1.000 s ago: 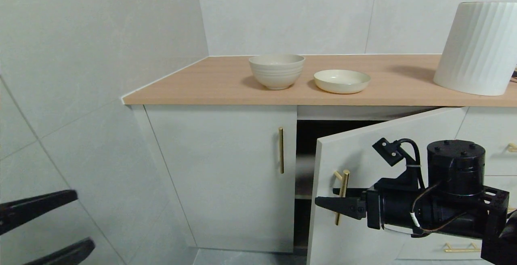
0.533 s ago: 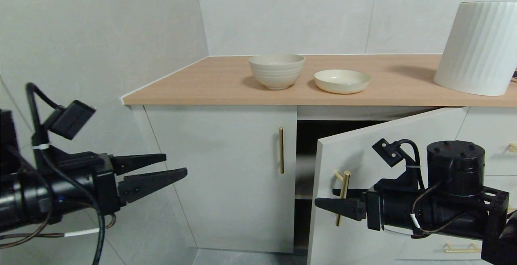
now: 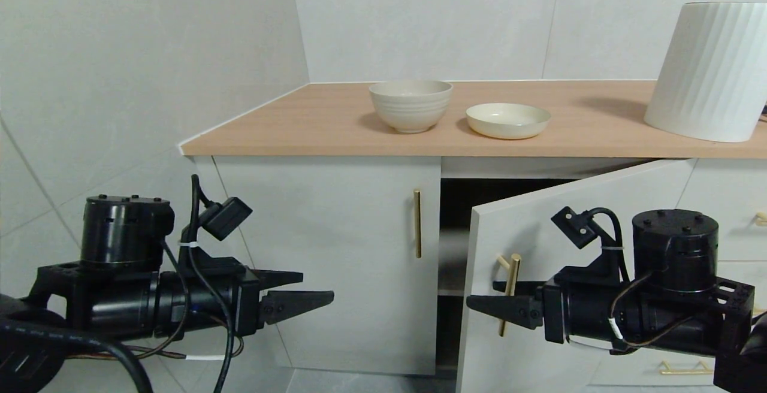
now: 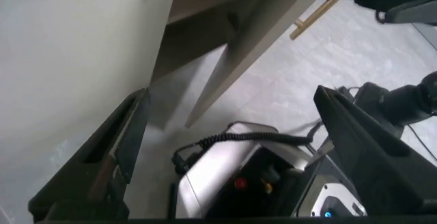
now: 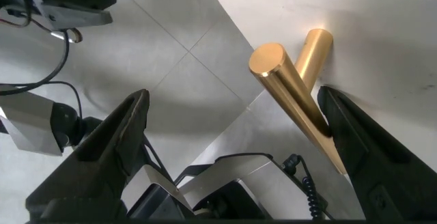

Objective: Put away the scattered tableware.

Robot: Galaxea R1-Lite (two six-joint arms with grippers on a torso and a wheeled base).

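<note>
Countertop [image 3: 311, 123] bowl [image 3: 410, 104], dish [image 3: 507, 120] untouched. Mid door-opening, seemingly: right gripper [image 3: 481, 294], lower right, spread astride handle [image 3: 512, 273]; left gripper [image 3: 317, 285] parted, empty. Next: pull wider.

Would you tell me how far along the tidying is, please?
Done: the cupboard door stands partly open. In hand: the open right gripper straddles its brass handle. Remaining: the bowl and shallow dish sit on the countertop; the open left gripper holds nothing.

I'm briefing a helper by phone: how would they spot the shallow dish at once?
Look at the wooden counter. Two cream pieces stand there side by side, apart; the dish is the right one, low, wide and smooth, unlike the deep ribbed bowl.
</note>
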